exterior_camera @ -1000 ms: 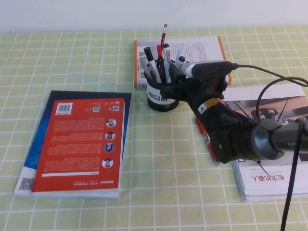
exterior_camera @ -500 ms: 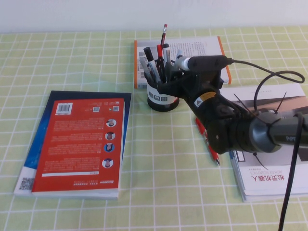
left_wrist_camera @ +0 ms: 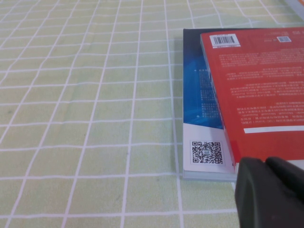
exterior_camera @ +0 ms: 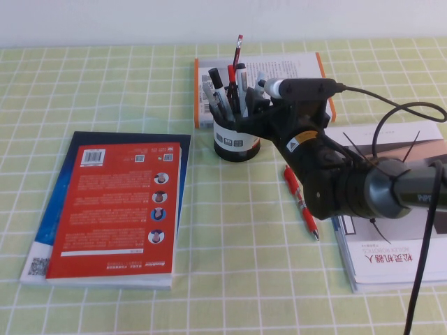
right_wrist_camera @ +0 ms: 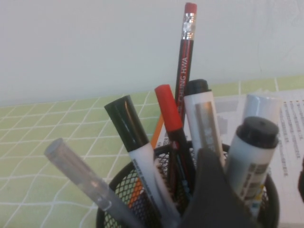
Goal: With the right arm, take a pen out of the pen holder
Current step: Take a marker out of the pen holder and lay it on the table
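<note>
A black mesh pen holder (exterior_camera: 236,143) stands upright on a green checked bench (exterior_camera: 230,279), crammed with markers, pens and one tall pencil (exterior_camera: 238,52). The right end effector (exterior_camera: 253,112) sits just above the holder's right rim, spread wide, with a white marker (right_wrist_camera: 254,156) between its two fingers. A red pen (exterior_camera: 300,202) lies flat on the bench, right of the holder. The left end effector (left_wrist_camera: 270,190) hangs by a corner of a red book (exterior_camera: 119,209), well left of the holder; its state cannot be told.

Risks, as a judgement: the pens are crowded, so closing may pinch a neighbour too. A dragged lift could tip the light holder.
</note>
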Controlling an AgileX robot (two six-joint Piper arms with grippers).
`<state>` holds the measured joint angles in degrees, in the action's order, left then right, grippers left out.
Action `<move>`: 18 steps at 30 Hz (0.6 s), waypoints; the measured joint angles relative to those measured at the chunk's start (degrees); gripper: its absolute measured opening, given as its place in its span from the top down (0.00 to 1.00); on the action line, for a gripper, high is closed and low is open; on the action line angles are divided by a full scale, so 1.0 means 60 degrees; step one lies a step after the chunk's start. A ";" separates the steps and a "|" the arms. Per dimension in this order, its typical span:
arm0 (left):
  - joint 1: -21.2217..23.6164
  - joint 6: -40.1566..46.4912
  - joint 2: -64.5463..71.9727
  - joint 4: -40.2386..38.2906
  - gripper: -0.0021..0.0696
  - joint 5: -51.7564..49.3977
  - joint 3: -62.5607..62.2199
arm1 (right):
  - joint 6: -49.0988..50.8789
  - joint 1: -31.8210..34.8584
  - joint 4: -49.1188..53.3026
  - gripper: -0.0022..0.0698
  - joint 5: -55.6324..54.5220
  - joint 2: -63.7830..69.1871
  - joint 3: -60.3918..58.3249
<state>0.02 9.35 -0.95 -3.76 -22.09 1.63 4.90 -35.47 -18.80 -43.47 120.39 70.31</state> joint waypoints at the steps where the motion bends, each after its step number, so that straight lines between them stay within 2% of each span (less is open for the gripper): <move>1: 0.0000 0.0000 0.0000 0.0000 0.98 0.0000 0.0000 | 0.0000 0.0000 0.0000 0.51 0.0041 0.0000 0.0022; 18: 0.0000 0.0000 0.0000 0.0000 0.98 0.0000 0.0000 | -0.0017 0.0000 -0.0013 0.53 0.0548 0.0383 0.0489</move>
<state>0.02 9.35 -0.95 -3.76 -22.09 1.63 4.80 -35.47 -18.88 -40.18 122.69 73.25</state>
